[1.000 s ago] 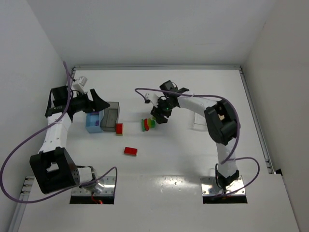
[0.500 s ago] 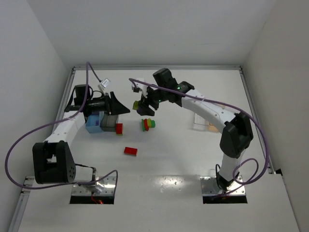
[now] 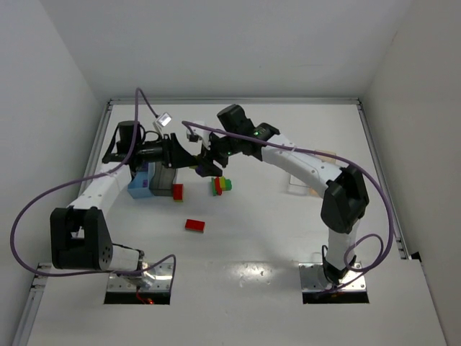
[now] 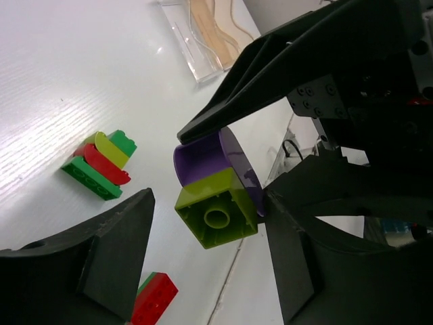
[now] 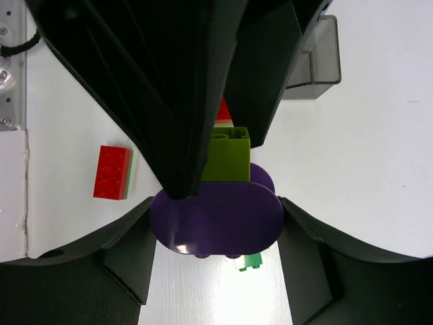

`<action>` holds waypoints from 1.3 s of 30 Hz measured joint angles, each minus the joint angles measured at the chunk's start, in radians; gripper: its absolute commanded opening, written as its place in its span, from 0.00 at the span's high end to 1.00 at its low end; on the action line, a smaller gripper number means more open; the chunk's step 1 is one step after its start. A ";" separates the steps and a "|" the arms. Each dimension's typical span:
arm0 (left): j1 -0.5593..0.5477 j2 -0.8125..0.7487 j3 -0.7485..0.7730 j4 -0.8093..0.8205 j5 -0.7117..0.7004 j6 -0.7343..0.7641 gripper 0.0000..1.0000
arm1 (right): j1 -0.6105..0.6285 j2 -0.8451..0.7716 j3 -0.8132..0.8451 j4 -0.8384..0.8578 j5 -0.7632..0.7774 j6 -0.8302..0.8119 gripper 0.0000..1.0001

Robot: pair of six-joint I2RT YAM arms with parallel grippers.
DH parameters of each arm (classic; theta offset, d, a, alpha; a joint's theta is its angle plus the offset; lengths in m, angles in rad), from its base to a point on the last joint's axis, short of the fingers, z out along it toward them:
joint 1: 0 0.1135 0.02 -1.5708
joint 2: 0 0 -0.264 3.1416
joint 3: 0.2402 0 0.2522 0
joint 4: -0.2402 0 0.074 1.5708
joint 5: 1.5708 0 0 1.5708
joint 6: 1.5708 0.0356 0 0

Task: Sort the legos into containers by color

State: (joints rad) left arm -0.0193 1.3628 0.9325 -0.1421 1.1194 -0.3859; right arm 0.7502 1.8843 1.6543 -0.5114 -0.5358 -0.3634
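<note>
We log one purple rounded lego (image 5: 203, 218), with a yellow-green lego (image 4: 218, 217) attached, pinched in the right gripper (image 5: 215, 233) above the surface (image 3: 274, 238), at 11 o'clock from the red-green lego cluster (image 3: 221, 185). Left gripper (image 4: 208, 198): spread wide, flanking that pair.

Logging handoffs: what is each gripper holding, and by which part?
Right gripper clamps the purple lego by its two rounded ends, a yellow-green lego stuck to it. Left gripper straddles that yellow-green lego, open, not gripping.
</note>
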 measured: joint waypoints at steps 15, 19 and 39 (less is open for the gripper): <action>0.009 0.020 0.002 0.009 0.034 -0.008 0.95 | 0.005 0.001 -0.020 0.030 0.007 0.008 0.92; 0.049 -0.008 -0.013 0.000 0.054 -0.004 0.96 | 0.009 -0.029 -0.084 0.100 0.010 0.006 0.93; 0.714 -0.468 0.035 -0.259 -0.176 0.192 0.96 | 0.102 0.196 0.260 0.147 0.034 0.192 0.94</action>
State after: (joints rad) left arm 0.6945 0.8944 0.9676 -0.4015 0.9432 -0.1944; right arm 0.8520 2.0800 1.9144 -0.3641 -0.5022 -0.1719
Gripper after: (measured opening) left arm 0.500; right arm 0.647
